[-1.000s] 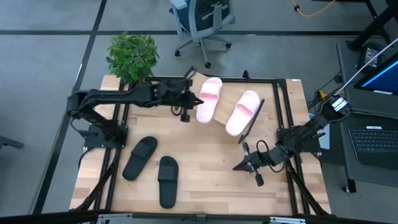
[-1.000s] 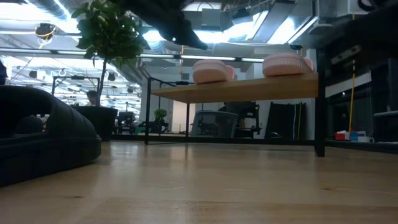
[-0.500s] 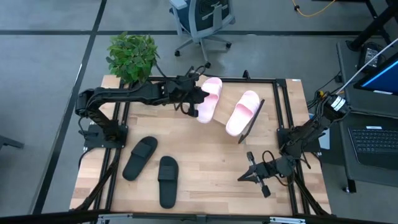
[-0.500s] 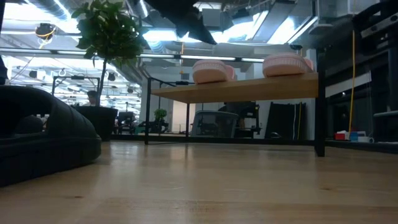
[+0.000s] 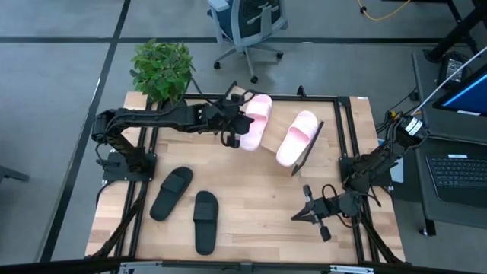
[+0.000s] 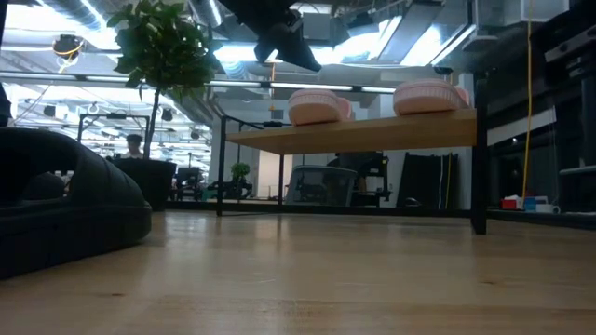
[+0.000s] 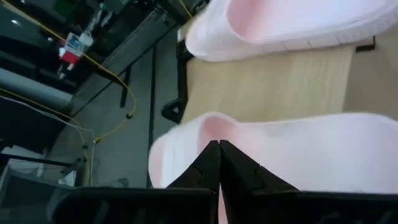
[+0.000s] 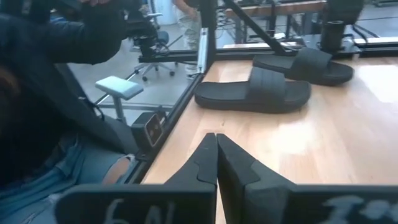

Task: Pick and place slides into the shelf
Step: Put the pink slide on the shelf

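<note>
Since a second ago: left gripper (image 5: 232, 129) barely moved, staying beside the left pink slide (image 5: 255, 122); right gripper (image 5: 303, 216) pulled nearer and lower on the right side, away from the shelf (image 5: 310, 149).

Now, from above — left gripper just beside the left pink slide's edge, fingers pressed together, nothing between them; whether touching the slide, cannot tell. Second pink slide (image 5: 297, 137) to the right, also on the slanted shelf, apart from the first. Shelf board mostly covered by the two pink slides; only the wood between them, its right edge and a dark leg clear to see.

Two black slides on the tabletop (image 5: 259, 198) at near left: one (image 5: 171, 192) angled, the other (image 5: 205, 221) just right of it, close but apart.

Right gripper near the table's near-right edge, fingers closed on nothing, well apart from every slide.

At table height: both pink slides (image 6: 317, 106) (image 6: 428, 97) seen end-on atop the board (image 6: 354, 135), only toes and straps showing; left arm cut off at the top edge; a black slide (image 6: 65, 205) large and blurred at left, mostly out of frame.

Left wrist view: closed fingertips (image 7: 219, 163) against pale pink strap, contact unclear. Right wrist view: both black slides (image 8: 255, 93) far across the wood — a person's knee in torn denim (image 8: 93, 168) beyond the table edge.
</note>
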